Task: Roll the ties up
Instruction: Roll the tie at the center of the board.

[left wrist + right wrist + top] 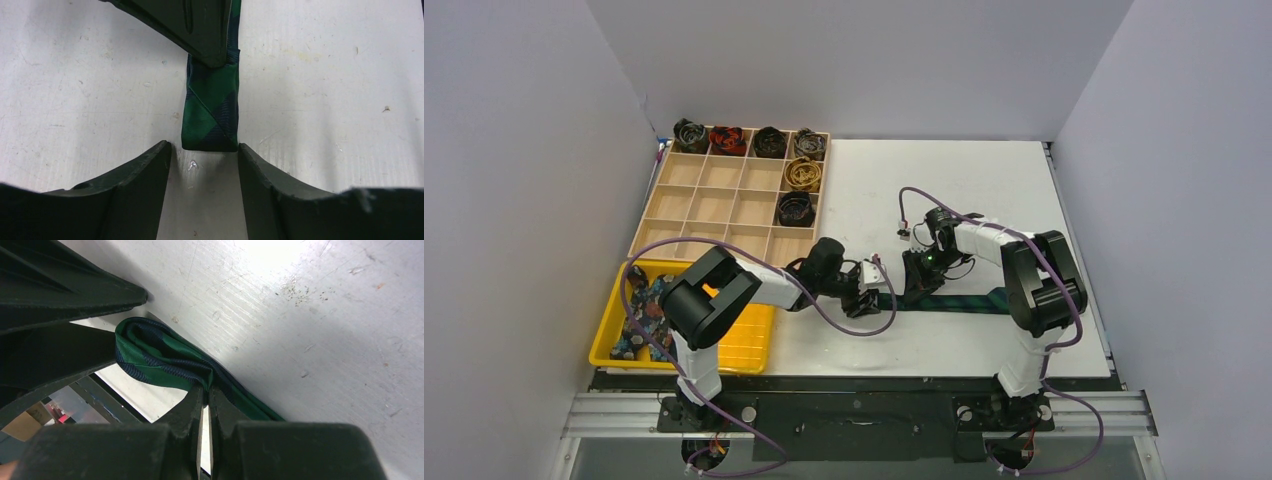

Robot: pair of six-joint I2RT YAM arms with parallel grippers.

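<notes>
Right gripper (pixel 206 392) pinched the green-navy plaid tie (pixel 160 357) near its folded end. Left gripper (pixel 205 157) stood with fingers spread, the tie's end lying just ahead, between the fingertips.

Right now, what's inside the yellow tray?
Floral-print ties lie heaped at the left end of the yellow tray. The left arm hides its middle, so what lies there cannot be seen.

Reaches inward with the left arm, left gripper (pixel 204 152) low over the tabletop (pixel 944 180), jaws spread wide. Folds the right arm in toward the middle, right gripper (pixel 206 392) angled down, jaws pinched together on the tie (pixel 210 107).
</notes>
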